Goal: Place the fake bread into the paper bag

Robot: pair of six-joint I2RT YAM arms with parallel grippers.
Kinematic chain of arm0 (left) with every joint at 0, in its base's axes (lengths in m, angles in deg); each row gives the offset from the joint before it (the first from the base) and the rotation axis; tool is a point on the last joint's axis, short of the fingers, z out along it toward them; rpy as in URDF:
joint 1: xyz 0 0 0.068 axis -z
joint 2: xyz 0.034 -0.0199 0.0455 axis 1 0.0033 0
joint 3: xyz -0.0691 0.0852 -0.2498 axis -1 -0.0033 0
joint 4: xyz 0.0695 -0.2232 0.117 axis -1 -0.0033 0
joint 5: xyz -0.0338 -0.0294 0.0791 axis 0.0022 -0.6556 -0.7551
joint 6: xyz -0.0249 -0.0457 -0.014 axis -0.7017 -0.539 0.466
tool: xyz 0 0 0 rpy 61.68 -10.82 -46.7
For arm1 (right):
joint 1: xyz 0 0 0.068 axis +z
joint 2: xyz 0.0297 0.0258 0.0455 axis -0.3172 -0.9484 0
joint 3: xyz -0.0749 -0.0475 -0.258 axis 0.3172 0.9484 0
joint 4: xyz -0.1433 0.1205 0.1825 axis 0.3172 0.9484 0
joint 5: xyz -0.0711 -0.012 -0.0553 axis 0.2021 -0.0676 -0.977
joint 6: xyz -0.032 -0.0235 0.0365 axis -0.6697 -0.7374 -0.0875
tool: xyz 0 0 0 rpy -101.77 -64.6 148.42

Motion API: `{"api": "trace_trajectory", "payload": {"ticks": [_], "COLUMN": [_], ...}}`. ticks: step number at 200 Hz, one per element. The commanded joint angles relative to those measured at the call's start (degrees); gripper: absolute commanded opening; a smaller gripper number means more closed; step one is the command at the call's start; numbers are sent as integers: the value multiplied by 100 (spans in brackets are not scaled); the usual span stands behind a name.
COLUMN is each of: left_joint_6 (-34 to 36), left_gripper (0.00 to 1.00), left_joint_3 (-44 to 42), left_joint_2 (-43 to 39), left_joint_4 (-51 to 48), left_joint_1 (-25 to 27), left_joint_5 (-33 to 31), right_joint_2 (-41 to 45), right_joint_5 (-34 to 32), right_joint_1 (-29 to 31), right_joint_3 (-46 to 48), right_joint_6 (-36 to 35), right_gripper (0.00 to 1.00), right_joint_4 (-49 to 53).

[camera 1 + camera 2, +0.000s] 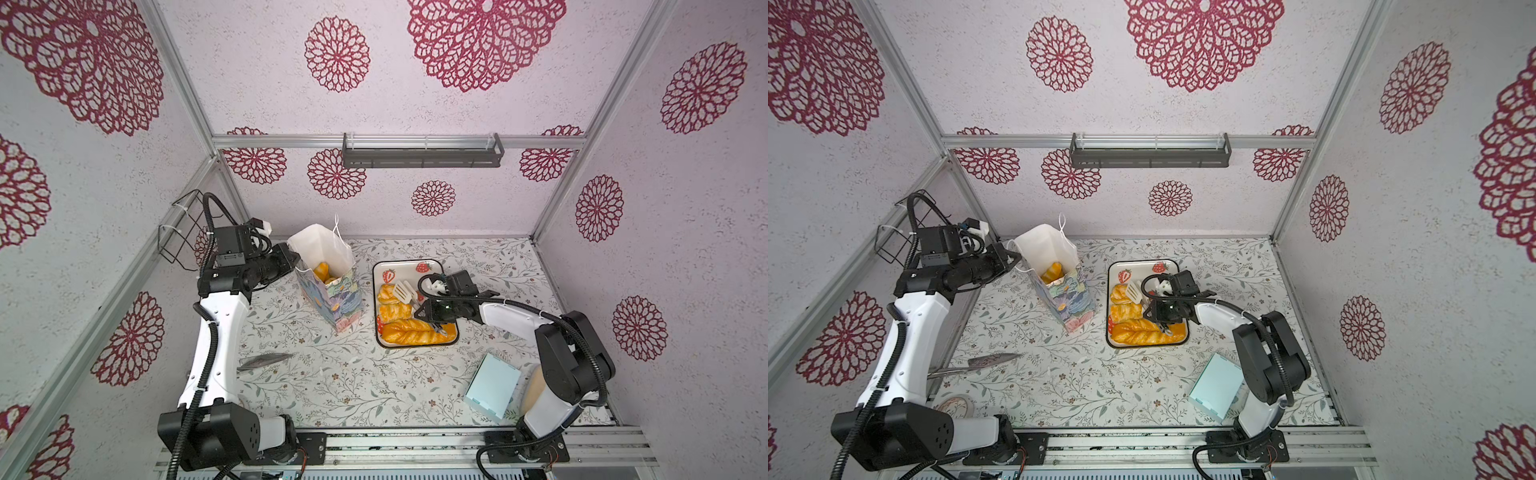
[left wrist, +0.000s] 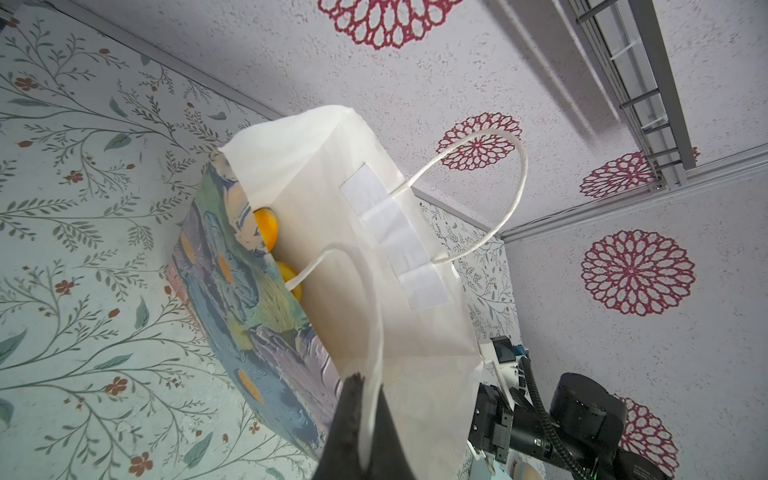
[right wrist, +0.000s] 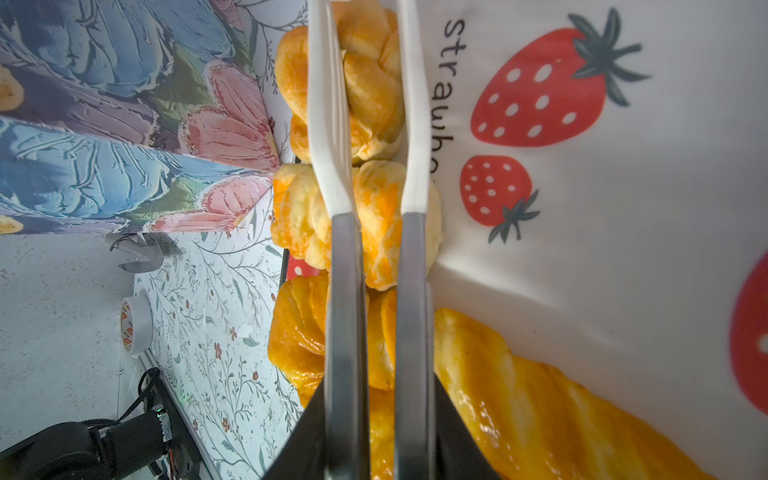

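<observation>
In both top views the paper bag (image 1: 332, 301) stood upright on the table (image 1: 374, 386), left of centre and toward the far side, with its mouth open. The left pincer (image 1: 293, 261) was pressed together on the bag's cord handle, beside the left rim. Some fake bread (image 1: 322, 271) lay inside the bag. The rest lay on a strawberry tray (image 1: 405, 268) just right of the bag, with the braided loaf (image 1: 409, 333) along the tray's near edge. The right pincer (image 1: 422, 312) hovered over the tray, pinching a pair of tongs (image 1: 405, 293). A blue box (image 1: 492, 384) lay at the near right, beside the right arm.

From the left wrist, the pincer's dark fingers (image 2: 349, 436) were shut on the bag's white cord handle (image 2: 376, 353). Yellow bread showed deep inside the bag.

From the right wrist, the tongs' two arms ran out from between the right pincer's fingers and stood slightly apart. Their white tips lay over a knotted roll (image 3: 374, 95) on the tray. The bag's painted wall stood just beyond the tray's left edge.
</observation>
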Motion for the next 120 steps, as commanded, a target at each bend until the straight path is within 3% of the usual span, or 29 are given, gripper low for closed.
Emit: {"api": "trace_trajectory", "payload": {"ticks": [1, 50, 77, 120], "left_joint_6": [-51, -82, -70, -82], "left_gripper": [1, 1, 1, 1], "left_joint_3": [-4, 46, 33, 34], "left_joint_2": [-10, 12, 4, -1], "left_joint_4": [75, 98, 90, 81], "left_joint_1": [45, 49, 54, 58], "left_joint_5": [36, 38, 40, 25], "right_joint_2": [199, 235, 295, 324], "right_joint_5": [144, 119, 122, 102], "right_joint_1": [7, 2, -9, -21], "right_joint_3": [-163, -206, -215, -198], "right_joint_6": [42, 39, 45, 30], "right_gripper": [32, 32, 40, 41], "right_joint_4": [-174, -166, -141, -139]}}
